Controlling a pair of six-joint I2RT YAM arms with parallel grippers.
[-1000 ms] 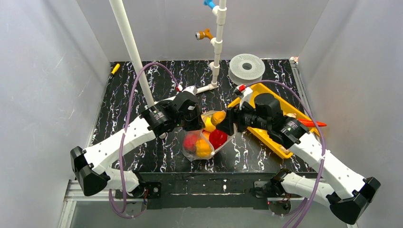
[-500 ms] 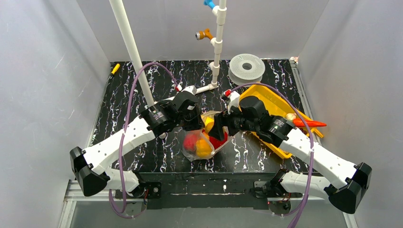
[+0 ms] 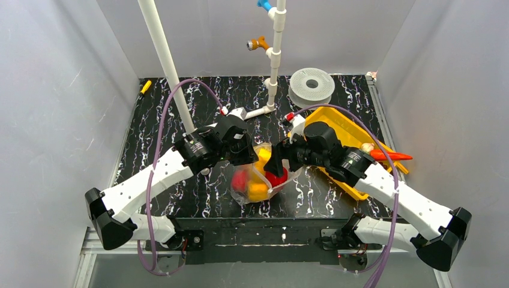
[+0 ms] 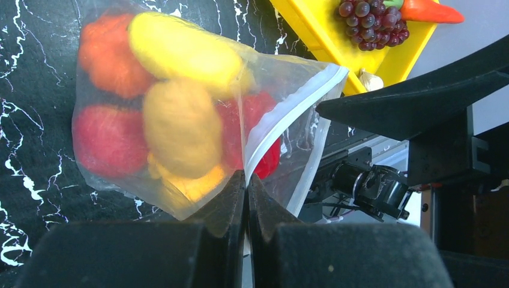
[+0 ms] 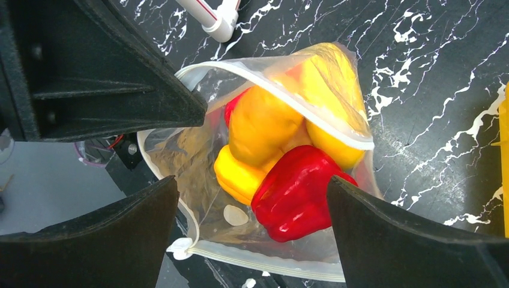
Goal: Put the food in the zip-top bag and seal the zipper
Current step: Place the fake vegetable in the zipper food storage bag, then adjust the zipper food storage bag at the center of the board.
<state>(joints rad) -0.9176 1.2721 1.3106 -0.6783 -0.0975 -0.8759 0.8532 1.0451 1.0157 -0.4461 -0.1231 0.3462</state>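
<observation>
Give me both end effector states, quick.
Left end effector: closed, pinching the zip-top bag at its mouth edge.
Right end effector: open, holding nothing, over the bag's mouth.

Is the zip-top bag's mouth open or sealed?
Open: the zipper strips gape apart around the red pepper in the right wrist view.

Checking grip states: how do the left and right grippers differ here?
The left gripper is shut, pinching the zip-top bag at its zipper; the right gripper stands wide open, holding nothing. The left grips the bag's mouth edge; the right hovers over the food inside. Both are at the bag.
</observation>
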